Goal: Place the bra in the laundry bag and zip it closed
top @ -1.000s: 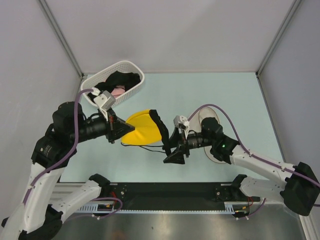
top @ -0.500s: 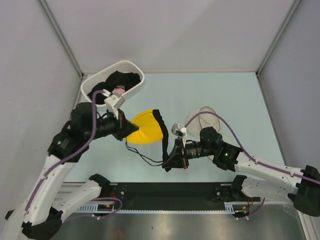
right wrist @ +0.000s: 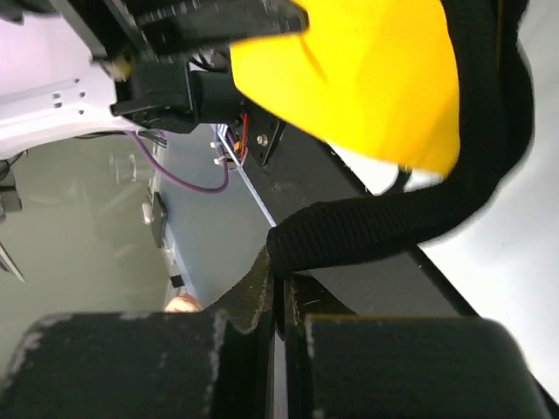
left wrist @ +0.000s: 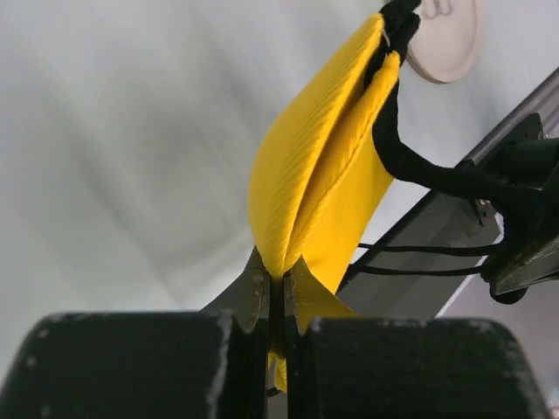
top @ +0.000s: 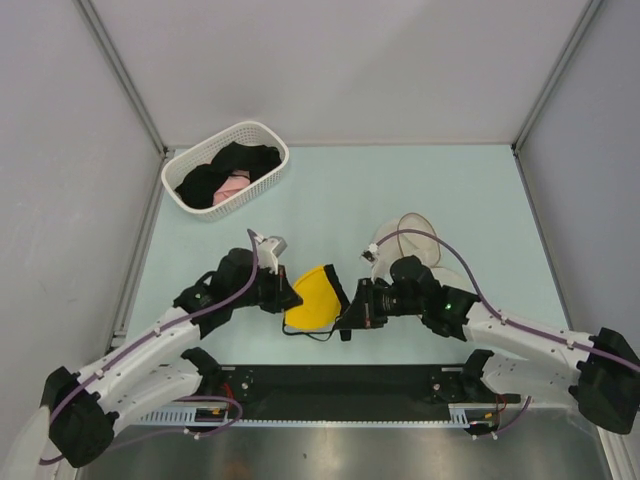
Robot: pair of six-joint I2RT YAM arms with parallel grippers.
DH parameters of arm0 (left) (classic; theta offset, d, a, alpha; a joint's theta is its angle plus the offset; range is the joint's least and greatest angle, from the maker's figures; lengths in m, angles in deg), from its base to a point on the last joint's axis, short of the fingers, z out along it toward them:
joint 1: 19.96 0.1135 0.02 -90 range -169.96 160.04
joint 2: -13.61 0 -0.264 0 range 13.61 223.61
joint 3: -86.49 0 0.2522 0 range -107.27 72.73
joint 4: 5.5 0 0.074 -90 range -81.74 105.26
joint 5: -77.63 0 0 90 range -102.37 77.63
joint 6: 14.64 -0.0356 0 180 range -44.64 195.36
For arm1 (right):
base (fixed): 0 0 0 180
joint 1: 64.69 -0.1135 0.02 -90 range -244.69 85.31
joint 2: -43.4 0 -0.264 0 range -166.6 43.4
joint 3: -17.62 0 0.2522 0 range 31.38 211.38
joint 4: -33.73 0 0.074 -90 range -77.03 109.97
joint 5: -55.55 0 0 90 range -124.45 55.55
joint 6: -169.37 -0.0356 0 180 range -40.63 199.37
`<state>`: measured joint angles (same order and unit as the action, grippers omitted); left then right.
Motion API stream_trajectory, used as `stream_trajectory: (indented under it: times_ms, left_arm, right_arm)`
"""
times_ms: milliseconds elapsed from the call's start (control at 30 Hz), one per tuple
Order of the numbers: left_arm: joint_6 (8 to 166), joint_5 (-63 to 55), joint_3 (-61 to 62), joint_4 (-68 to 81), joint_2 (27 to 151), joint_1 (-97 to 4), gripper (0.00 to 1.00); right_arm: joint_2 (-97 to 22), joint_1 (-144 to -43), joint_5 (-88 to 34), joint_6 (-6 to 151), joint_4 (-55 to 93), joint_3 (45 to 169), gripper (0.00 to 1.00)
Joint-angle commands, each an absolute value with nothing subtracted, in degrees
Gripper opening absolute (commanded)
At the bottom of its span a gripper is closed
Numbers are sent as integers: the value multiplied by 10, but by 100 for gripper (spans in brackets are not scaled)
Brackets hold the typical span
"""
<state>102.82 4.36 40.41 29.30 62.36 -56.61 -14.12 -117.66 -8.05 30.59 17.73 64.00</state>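
Observation:
The yellow bra (top: 315, 298) hangs folded between my two grippers, above the near part of the table. My left gripper (top: 291, 297) is shut on the edge of its cups; in the left wrist view the yellow fabric (left wrist: 319, 175) is pinched between the jaws of that gripper (left wrist: 281, 281). My right gripper (top: 350, 318) is shut on the bra's black band (right wrist: 393, 218), below the yellow cup (right wrist: 367, 78), with the band's end caught in that gripper (right wrist: 281, 278). The cream laundry bag (top: 418, 232) lies behind the right arm, partly hidden, and shows as a pale disc (left wrist: 447, 39) in the left wrist view.
A white slotted basket (top: 262, 134) with black and pink garments stands at the far left. The black rail of the arms' mount (top: 340, 385) runs along the near edge, just below the bra. Grey walls enclose the table on three sides.
Both arms have come toward the near edge with the bra, which now hangs lower and folded. The right gripper has shut on the black band. The left arm has swung away from the basket.

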Motion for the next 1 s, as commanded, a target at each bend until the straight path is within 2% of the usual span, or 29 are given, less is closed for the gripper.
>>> stream_trajectory:
  times_ms: [0,200,333,633,867,967]
  left_arm:
    - [1097,88,449,144,650,-592,0]
    - [1081,123,462,106,714,-598,0]
    - [1079,144,468,57,757,-598,0]
    - [1066,113,407,126,864,-598,0]
    - [1045,98,375,166,898,-598,1]
    - [1045,97,367,179,909,-598,9]
  right_arm:
    - [-193,-1156,-59,253,219,652,3]
    - [-259,-1142,-44,263,266,670,9]
    - [-345,-1122,-16,274,305,691,11]
    - [-462,-1079,12,279,360,715,19]
    - [-509,-1078,8,293,345,743,37]
    - [-504,-1079,10,288,346,739,42]
